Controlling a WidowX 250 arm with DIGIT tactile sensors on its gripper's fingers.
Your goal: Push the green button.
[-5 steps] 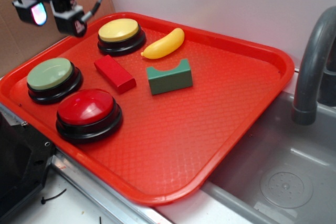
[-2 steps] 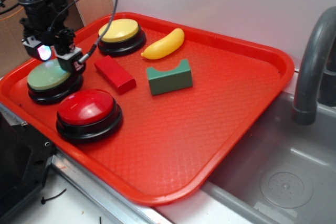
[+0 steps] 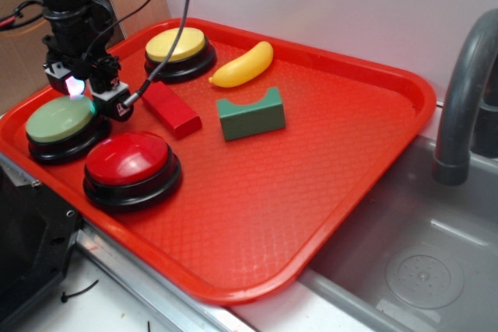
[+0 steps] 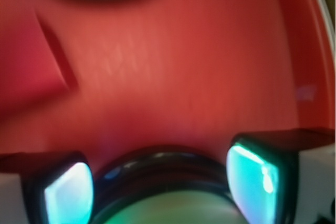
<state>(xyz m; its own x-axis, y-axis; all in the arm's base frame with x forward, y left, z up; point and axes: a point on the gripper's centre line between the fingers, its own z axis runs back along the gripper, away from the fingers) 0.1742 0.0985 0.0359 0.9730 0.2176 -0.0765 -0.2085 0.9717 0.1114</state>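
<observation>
though blurred at the wrist, gripper [image 3: 87, 92] spread wide astride green button's [image 3: 59, 119] far rim

No legible text, brand, number or label is found in either view. A small red mark is seen on the gripper [image 3: 95, 92] finger nearest the red block [image 3: 170, 109], but it is too small to be read. The wrist view is blurred; no markings are resolved there.

Matt green button [image 3: 59, 119], textured plastic tray [image 3: 327, 184]
</observation>
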